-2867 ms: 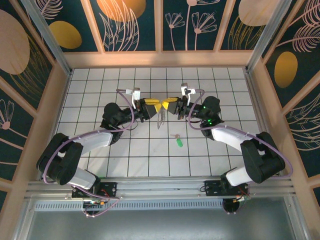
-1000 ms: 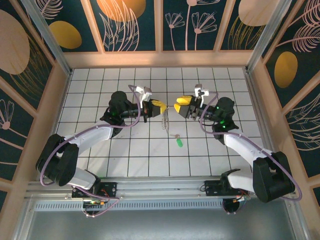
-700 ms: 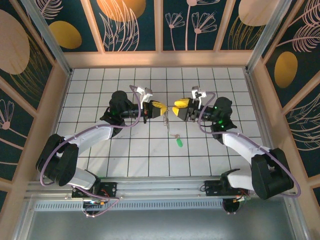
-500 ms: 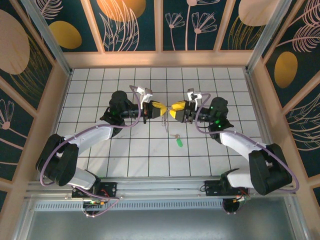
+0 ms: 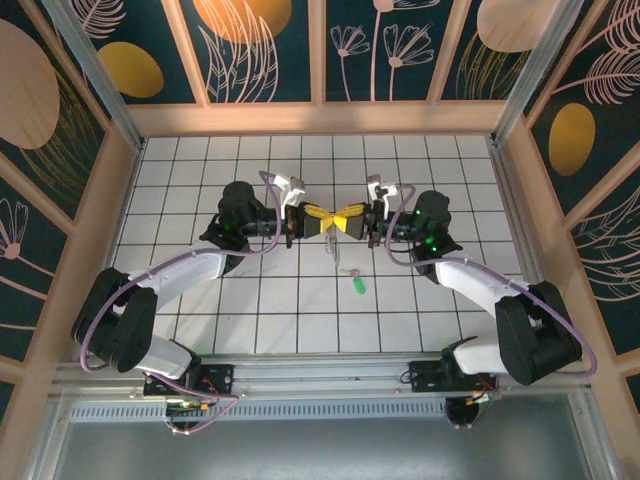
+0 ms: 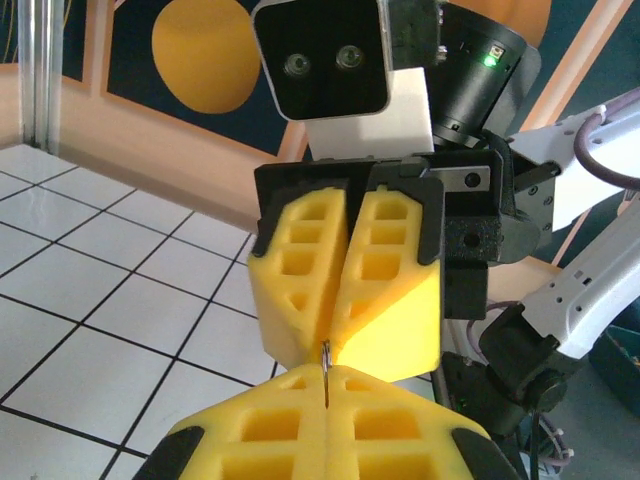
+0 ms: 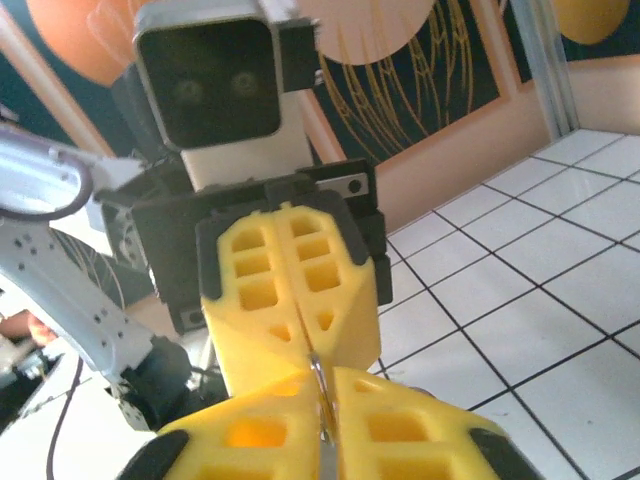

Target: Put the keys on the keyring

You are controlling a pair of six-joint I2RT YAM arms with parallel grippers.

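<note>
My left gripper and right gripper meet tip to tip above the middle of the tiled floor. Both are shut on the keyring, a thin silvery loop hanging edge-on below the yellow fingers. In the left wrist view the ring's edge sticks out of my shut left gripper, right against the right gripper's closed fingers. The right wrist view shows the ring pinched in my right gripper, facing the left fingers. The green-headed key lies on the floor below them, held by nothing.
White tiled floor inside wooden walls. Both forearms arch inward from the near rail. Purple cables loop along each arm.
My right gripper has swung left, reached the left gripper's tips and now pinches the keyring too. The left gripper has held the ring nearly still. The key has not moved.
</note>
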